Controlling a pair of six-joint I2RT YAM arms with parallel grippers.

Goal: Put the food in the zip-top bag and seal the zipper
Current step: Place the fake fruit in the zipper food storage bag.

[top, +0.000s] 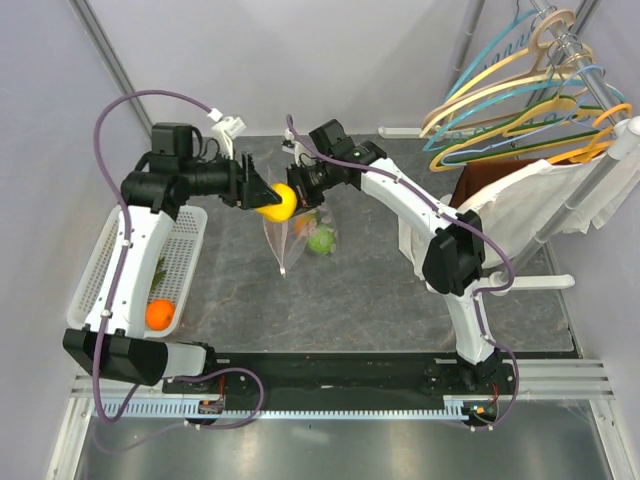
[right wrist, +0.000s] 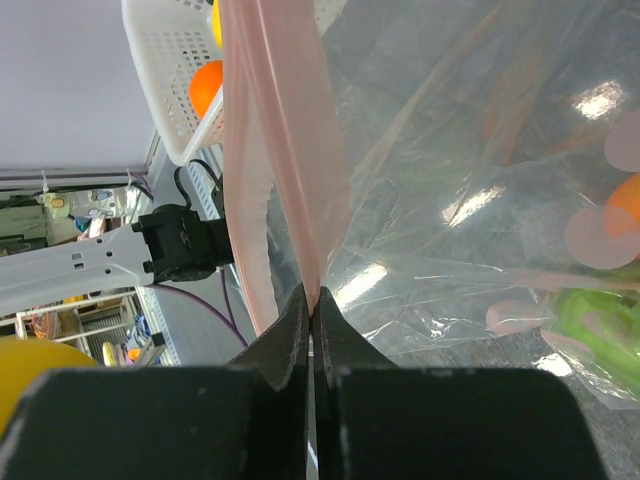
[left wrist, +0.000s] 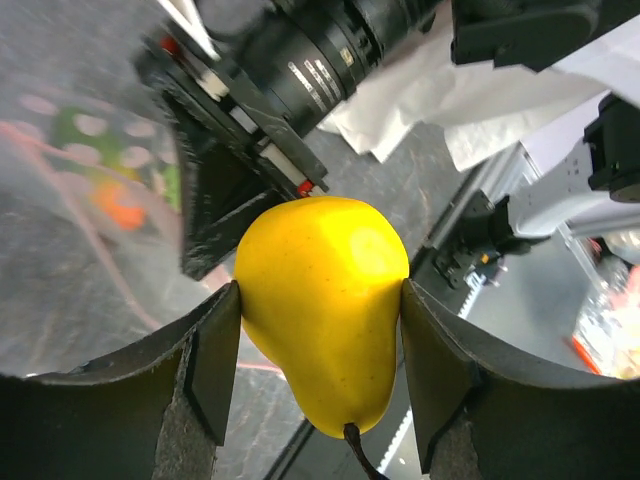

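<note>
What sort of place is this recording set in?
Probably a lab test booth, not a home: plain partition walls, two robot arms bolted to a grey table, and a rack of hangers beside it.

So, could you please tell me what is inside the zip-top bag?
Through the clear zip-top bag a green piece and an orange piece show. Folds, glare and printed dots hide whether anything else lies inside. The yellow pear is outside it.

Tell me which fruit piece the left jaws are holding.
The yellow pear-shaped one; an orange piece lies in the white basket, the green one inside the bag.
</note>
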